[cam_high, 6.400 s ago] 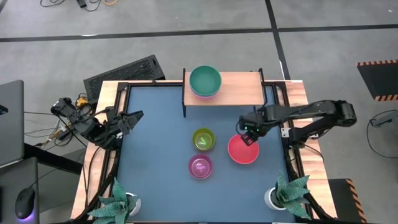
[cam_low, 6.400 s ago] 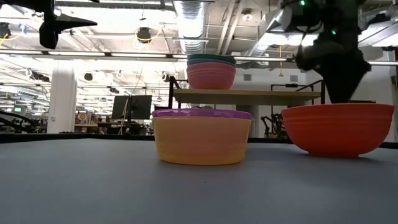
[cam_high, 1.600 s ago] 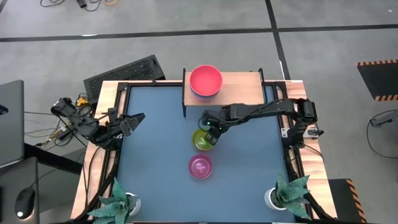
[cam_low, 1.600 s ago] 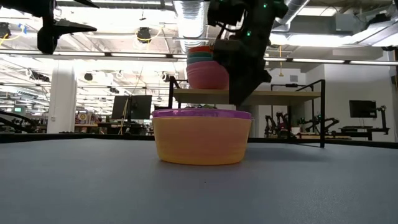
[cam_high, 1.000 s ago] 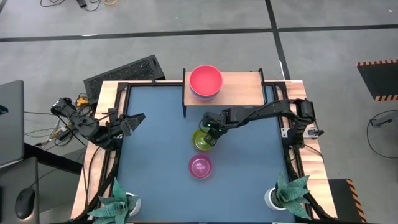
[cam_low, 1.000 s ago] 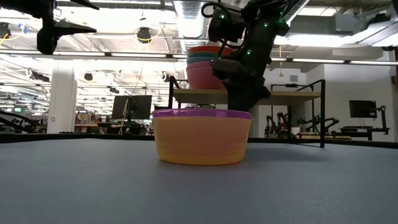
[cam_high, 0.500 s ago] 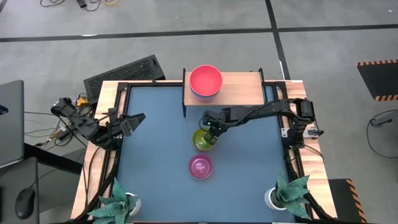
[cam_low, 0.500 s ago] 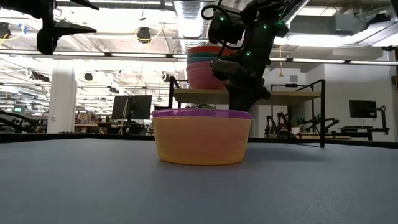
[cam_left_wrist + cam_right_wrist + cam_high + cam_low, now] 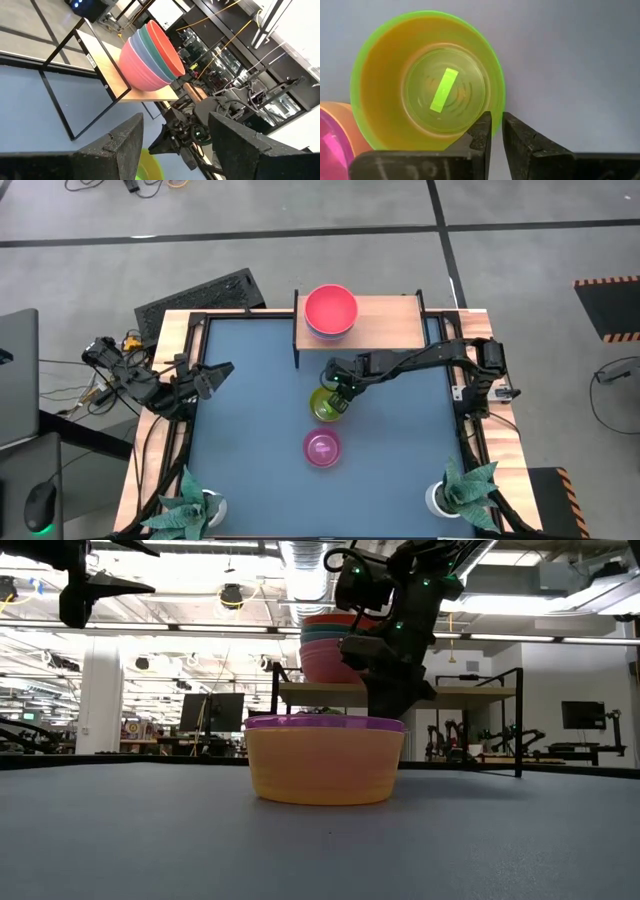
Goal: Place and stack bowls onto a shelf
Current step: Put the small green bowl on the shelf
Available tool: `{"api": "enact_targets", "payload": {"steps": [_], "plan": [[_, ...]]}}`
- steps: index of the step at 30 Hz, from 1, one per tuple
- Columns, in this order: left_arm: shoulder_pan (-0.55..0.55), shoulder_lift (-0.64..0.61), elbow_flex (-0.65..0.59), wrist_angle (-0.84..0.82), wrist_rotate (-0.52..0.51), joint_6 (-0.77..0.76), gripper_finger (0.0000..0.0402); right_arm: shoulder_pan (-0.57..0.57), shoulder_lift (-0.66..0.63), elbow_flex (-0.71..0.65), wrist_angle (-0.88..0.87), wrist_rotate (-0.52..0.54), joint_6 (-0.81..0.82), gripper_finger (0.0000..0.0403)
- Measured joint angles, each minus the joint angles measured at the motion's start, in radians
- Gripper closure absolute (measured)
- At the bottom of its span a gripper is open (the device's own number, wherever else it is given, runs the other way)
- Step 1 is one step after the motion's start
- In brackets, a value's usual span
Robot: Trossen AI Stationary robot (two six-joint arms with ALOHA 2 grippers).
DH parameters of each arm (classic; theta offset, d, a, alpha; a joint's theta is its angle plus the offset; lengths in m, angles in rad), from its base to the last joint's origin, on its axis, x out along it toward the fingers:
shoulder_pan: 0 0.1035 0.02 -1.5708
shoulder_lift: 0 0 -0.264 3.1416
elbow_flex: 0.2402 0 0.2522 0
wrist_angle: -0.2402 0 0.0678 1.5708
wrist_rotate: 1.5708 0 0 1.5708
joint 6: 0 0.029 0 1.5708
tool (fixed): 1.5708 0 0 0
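A small yellow-green bowl (image 9: pixel 323 406) stands upright on the blue table's middle. It also shows in the right wrist view (image 9: pixel 427 82). My right gripper (image 9: pixel 340 391) is down at its far-right rim, shut on it. A small magenta bowl (image 9: pixel 321 448) stands nearer the front edge and hides the yellow-green bowl in the low view (image 9: pixel 325 760). Four larger bowls, a red-pink one on top (image 9: pixel 330 309), are stacked on the wooden shelf (image 9: pixel 385 323). My left gripper (image 9: pixel 214 370) is open and empty, high above the table's left edge. My right gripper (image 9: pixel 496 118) has the yellow-green bowl's rim (image 9: pixel 499 102) between its two fingers, one finger (image 9: pixel 481 131) inside the bowl and the other outside. The fingers point down from above. The bowl stands upright with its bottom on the table.
The magenta bowl (image 9: pixel 330 145) stands close beside the yellow-green one, on its near side. Two white pots with plants (image 9: pixel 190 502) (image 9: pixel 462 488) stand at the front corners. The shelf's black legs (image 9: pixel 297 345) stand at the table's far edge, with the bowl stack (image 9: pixel 332 648) at the shelf's left end.
My right gripper has moved sideways to the yellow-green bowl's rim, sinking only slightly. The bowl has stayed where it was on the table.
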Motion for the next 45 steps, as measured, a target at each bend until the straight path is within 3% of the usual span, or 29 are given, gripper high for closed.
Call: {"api": "enact_targets", "payload": {"steps": [21, 29, 33, 45], "plan": [[0.000, 0.000, 0.000, 0.001, 0.000, 0.013, 0.0193, -0.002, 0.001, -0.052, 0.041, -0.004, -0.018, 0.0329], [0.000, 0.000, 0.000, 0.001, 0.000, 0.013, 0.0193, -0.002, -0.001, -0.051, 0.045, -0.004, -0.015, 0.0383], [0.000, 0.000, 0.000, 0.001, 0.000, 0.013, 0.0193, -0.002, -0.002, -0.049, 0.039, -0.005, -0.012, 0.0385], [0.000, 0.000, 0.000, 0.001, 0.000, 0.013, 0.0193, -0.006, -0.002, 0.141, -0.186, -0.006, -0.056, 0.0385]]}}
